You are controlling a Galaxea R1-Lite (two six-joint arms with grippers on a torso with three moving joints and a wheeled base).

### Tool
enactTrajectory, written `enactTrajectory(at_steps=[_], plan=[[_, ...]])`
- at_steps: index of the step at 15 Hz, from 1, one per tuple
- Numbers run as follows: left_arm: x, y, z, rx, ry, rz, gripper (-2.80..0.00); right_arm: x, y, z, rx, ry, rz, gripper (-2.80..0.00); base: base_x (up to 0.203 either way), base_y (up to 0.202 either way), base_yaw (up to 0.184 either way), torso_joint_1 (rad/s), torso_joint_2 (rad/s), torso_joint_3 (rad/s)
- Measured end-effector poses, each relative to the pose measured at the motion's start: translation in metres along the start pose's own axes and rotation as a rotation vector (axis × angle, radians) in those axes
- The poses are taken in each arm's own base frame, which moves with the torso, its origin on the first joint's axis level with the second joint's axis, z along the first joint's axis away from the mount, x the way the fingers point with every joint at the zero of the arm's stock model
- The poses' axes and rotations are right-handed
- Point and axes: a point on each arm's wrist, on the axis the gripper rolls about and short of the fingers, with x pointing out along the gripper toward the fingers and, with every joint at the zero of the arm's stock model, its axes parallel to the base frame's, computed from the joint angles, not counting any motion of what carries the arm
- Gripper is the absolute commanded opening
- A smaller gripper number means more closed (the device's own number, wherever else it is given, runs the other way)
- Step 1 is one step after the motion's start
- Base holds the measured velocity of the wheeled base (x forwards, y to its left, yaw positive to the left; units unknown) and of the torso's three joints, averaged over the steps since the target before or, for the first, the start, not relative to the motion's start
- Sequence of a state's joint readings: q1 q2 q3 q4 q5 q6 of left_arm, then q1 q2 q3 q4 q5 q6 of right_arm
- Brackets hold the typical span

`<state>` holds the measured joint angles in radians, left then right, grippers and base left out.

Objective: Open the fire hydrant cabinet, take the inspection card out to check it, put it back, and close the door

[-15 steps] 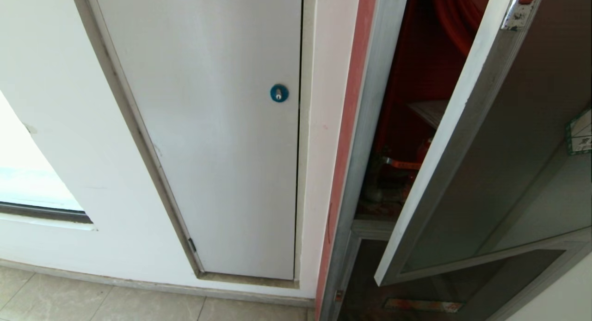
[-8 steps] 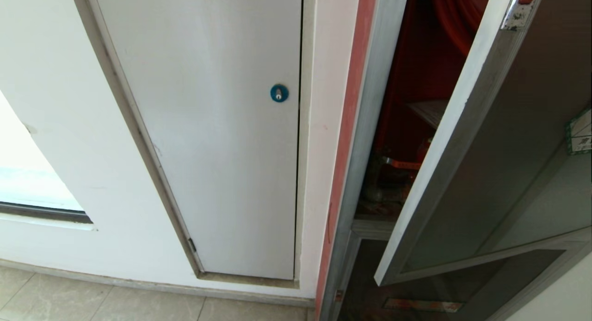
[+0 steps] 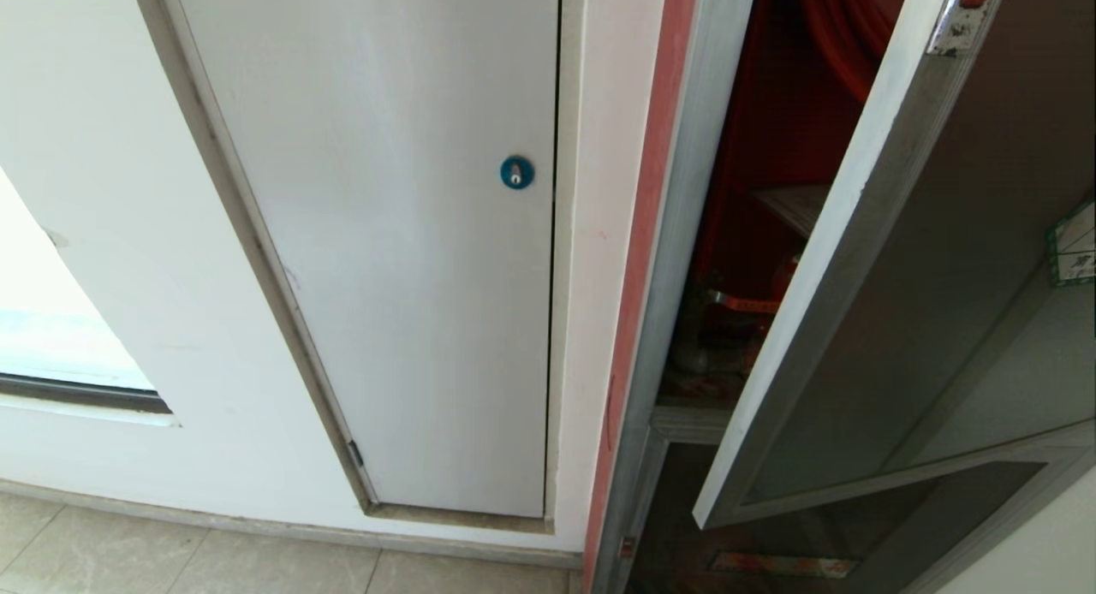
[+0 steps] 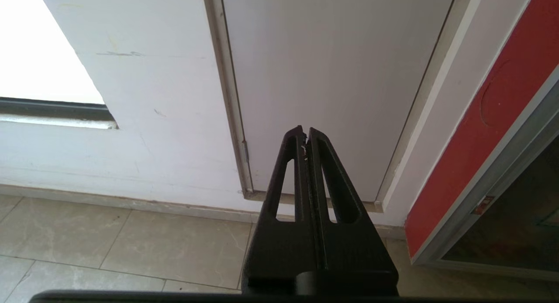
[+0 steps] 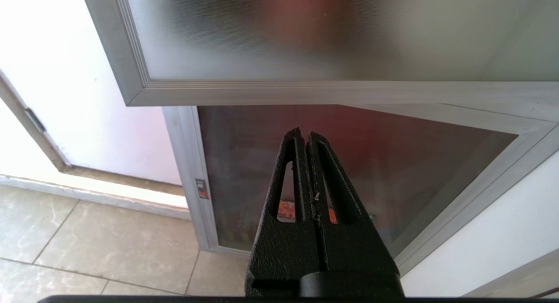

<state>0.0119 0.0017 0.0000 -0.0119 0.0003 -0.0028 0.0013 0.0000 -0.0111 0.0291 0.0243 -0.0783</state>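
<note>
At right of the head frame, the door [image 3: 899,260] of the fire hydrant cabinet [image 3: 685,234] stands ajar. Both the left gripper [image 4: 305,135] and right gripper [image 5: 305,137] are closed, empty. Next, I judge, comes reaching inside for the unseen inspection card.

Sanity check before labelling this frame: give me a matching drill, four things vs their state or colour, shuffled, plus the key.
Things:
1. door
2. white panel door
3. round lock
4. left gripper

States or colours:
A. blue
B. fingers together, holding nothing
C. swung open, red interior showing behind it
D. shut flush in its frame

Pairs: 1-C, 2-D, 3-A, 4-B
</note>
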Motion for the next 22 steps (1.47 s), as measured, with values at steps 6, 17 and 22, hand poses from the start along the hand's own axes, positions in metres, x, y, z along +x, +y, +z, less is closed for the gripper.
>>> enactTrajectory(at_steps=[6,17,22], plan=[[0.000,0.000,0.000,0.000,0.000,0.000,-2.80,-0.003,-0.001,0.026,-0.002,-0.038,0.028,-2.80,0.000,0.000,0.000,0.000,0.00,0.000],[0.000,0.000,0.000,0.000,0.000,0.000,-2.80,0.021,0.001,0.125,0.158,-0.001,0.522,-2.80,0.000,0.000,0.000,0.000,0.00,0.000],[0.000,0.000,0.000,0.000,0.000,0.000,-2.80,0.061,-0.001,0.175,0.207,0.058,0.685,-2.80,0.000,0.000,0.000,0.000,0.00,0.000]])
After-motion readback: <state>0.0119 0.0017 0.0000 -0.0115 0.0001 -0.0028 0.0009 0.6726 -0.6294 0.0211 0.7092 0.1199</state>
